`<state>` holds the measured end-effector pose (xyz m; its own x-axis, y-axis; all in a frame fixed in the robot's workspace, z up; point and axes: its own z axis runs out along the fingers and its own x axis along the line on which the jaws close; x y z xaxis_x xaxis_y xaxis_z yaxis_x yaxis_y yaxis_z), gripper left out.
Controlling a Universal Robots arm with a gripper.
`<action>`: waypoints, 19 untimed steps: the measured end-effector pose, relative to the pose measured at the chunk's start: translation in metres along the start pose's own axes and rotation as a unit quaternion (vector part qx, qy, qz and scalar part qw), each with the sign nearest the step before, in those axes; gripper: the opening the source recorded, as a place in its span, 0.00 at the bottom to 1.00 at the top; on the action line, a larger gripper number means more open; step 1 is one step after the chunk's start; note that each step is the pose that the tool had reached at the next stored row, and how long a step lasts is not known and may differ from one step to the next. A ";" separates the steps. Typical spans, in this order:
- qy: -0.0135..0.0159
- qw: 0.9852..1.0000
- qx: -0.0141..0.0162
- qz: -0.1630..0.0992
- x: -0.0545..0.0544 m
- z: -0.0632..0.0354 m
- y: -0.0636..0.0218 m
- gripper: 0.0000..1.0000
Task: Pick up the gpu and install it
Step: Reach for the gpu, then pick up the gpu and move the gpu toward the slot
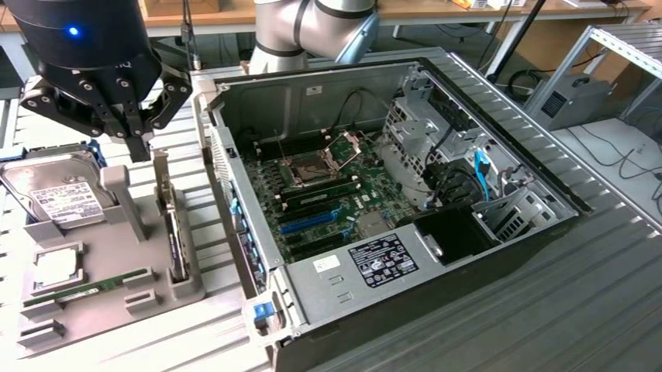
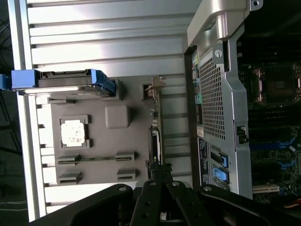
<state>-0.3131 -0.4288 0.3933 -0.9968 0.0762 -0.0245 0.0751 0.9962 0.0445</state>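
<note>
**A tray and a computer on the worktop**

The worktop (image 1: 590, 302) is grey metal with long ridges. Two things sit on it. A flat grey tray (image 1: 98, 314) lies at the exterior view's left. A big open computer case (image 1: 310, 287) lies on its side just beside the tray, at the exterior view's right, with its open side facing up.

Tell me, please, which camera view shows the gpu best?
The wrist view: it looks straight down on the gpu, edge-on in the gray holder. The exterior view shows it upright, its face partly hidden by the holder.
</note>
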 end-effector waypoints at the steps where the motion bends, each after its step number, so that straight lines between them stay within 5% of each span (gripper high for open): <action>1: 0.000 1.000 0.000 0.000 0.000 0.0000 0.0000 0.11; 14: 0.000 1.000 0.000 0.000 0.000 0.0000 0.0000 0.11; 17: 0.000 1.000 0.000 0.000 0.000 0.0000 0.0000 0.36; 19: 0.000 1.000 0.000 0.000 0.000 0.0000 0.0000 0.42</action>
<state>-0.3131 -0.4288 0.3933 -0.9968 0.0762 -0.0244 0.0751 0.9962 0.0445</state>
